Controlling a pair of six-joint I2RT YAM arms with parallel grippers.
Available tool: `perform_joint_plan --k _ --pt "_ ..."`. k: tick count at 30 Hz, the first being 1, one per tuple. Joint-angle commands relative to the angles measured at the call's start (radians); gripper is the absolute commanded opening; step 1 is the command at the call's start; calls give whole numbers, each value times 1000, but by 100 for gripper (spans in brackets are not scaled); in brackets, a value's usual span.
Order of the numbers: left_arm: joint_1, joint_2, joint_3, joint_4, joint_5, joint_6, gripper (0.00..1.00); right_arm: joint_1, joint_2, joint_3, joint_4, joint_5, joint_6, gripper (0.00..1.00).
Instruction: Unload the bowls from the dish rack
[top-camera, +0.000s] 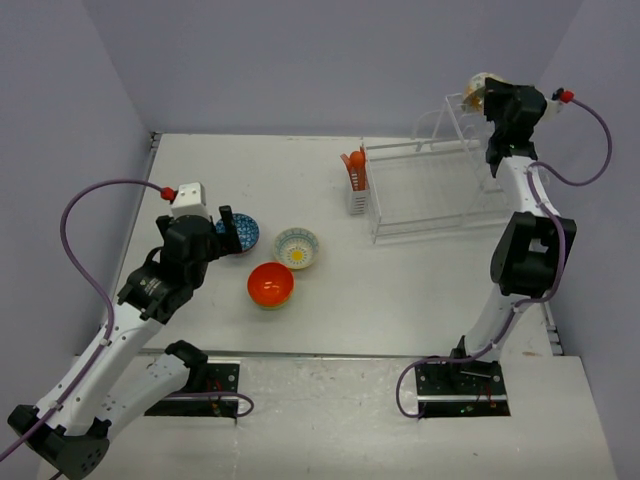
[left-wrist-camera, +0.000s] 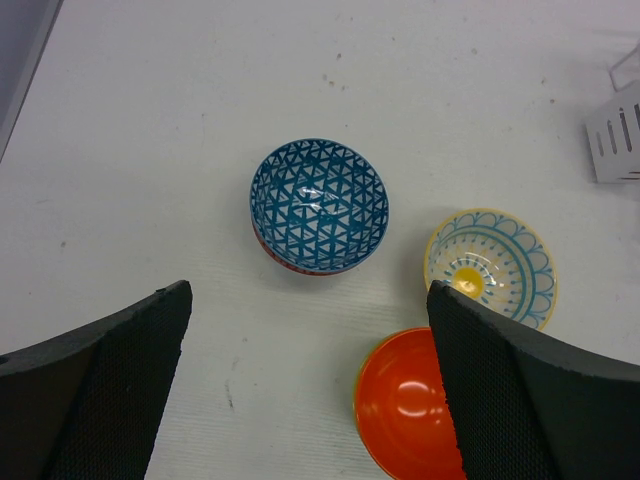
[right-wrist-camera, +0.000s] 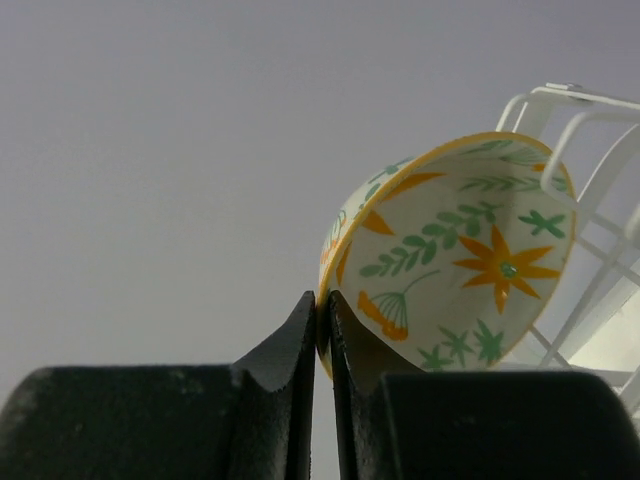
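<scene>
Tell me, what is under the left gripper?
Three bowls sit on the table under the left gripper: a blue bowl, a cream bowl and an orange bowl. One finger hides part of the orange bowl.

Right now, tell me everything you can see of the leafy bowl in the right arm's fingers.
The leafy bowl is cream inside with a yellow rim, painted with green sprigs and orange flowers, glossy like ceramic. It stands on edge, inside facing the wrist camera, among the dish rack's white wires. The right fingers pinch its lower rim.
</scene>
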Motion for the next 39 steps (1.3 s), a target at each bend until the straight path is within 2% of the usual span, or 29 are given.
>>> perform_joint_plan --k 1,10,15,20,23,24,25,26,27,28,29,30,31,33,35,36,37,38,39 --pt "16 -4 -6 39 7 31 100 0 -95 -93 138 5 77 0" --pt "20 -1 -6 40 7 31 100 -2 -264 -237 318 22 151 0" --pt "22 -1 -6 40 4 31 100 -2 -325 -256 381 6 149 0" --pt "26 -1 -6 39 -5 29 100 7 -340 -195 438 -159 82 0" --pt "37 -6 0 33 -23 22 100 38 -347 -111 393 -374 -45 0" --pt "40 -11 0 33 -31 20 100 55 -369 -96 332 -480 -152 0" --pt "51 -21 1 31 -39 12 100 108 -392 -90 285 -498 -215 0" --pt "57 -27 3 28 -57 9 100 144 -417 -78 224 -500 -298 0" --pt "62 -41 1 25 -68 2 100 240 -461 -61 63 -482 -499 0" --pt "69 -47 1 23 -75 -3 100 292 -478 -41 -22 -454 -606 0" --pt "72 -54 3 20 -97 -8 100 343 -492 -2 -174 -413 -715 0" --pt "75 -60 4 16 -111 -14 100 398 -503 14 -232 -372 -881 0" --pt "84 -70 9 7 -123 -29 100 493 -497 40 -318 -301 -950 0" --pt "97 -81 14 -9 -169 -47 100 576 -466 156 -550 -239 -1109 0" --pt "114 -103 18 -24 -201 -72 100 691 -411 241 -674 -152 -1193 0" --pt "118 -110 21 -29 -209 -80 100 764 -385 272 -802 -121 -1276 0" --pt "129 -126 21 -33 -217 -89 100 809 -307 368 -885 -72 -1320 0" --pt "134 -132 21 -35 -226 -93 100 845 -258 428 -962 63 -1358 0" --pt "137 -138 21 -36 -232 -96 100 880 -204 497 -1139 128 -1383 0"
